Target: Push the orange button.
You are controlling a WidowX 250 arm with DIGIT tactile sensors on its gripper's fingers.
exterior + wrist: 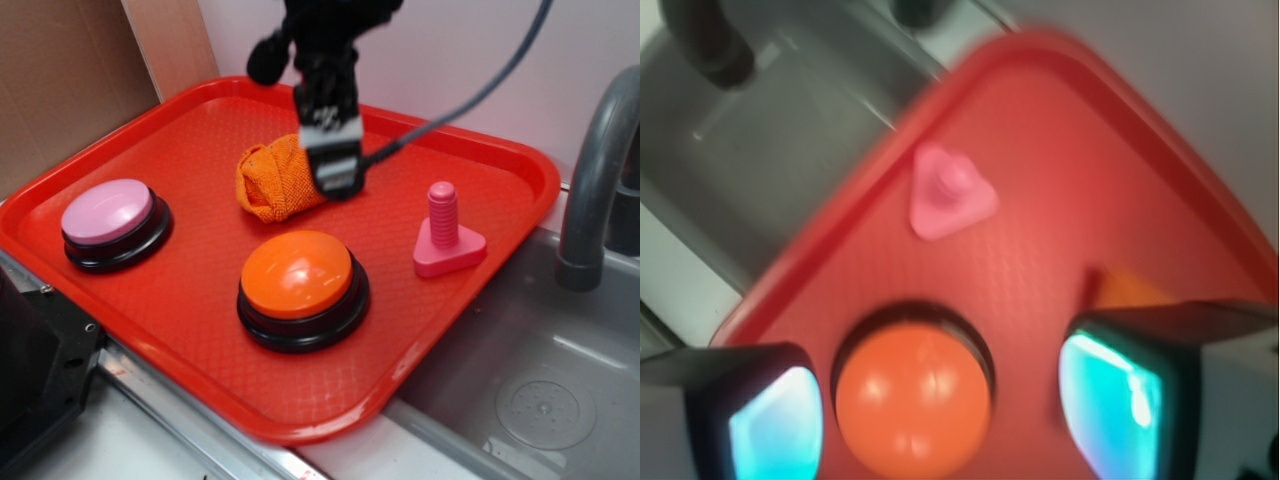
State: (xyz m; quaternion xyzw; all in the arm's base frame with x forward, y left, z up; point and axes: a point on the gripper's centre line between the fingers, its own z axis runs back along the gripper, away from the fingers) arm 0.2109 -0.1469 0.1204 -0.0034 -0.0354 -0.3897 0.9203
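The orange button (297, 274), a glossy orange dome on a black round base, sits on the red tray (190, 310) near its front middle. In the wrist view the orange button (912, 398) shows low between my two fingers. My gripper (337, 172) hangs above the tray just behind the button, in front of the orange knitted cloth (272, 178). In the wrist view my gripper (940, 410) is open and empty, with its fingers (770, 425) wide apart. It is not touching the button.
A pink-domed button (108, 213) on a black base sits at the tray's left. A pink toy bolt (446, 233) stands at the right and shows in the wrist view (948, 192). A grey sink (540, 380) with a faucet (590, 180) lies right of the tray.
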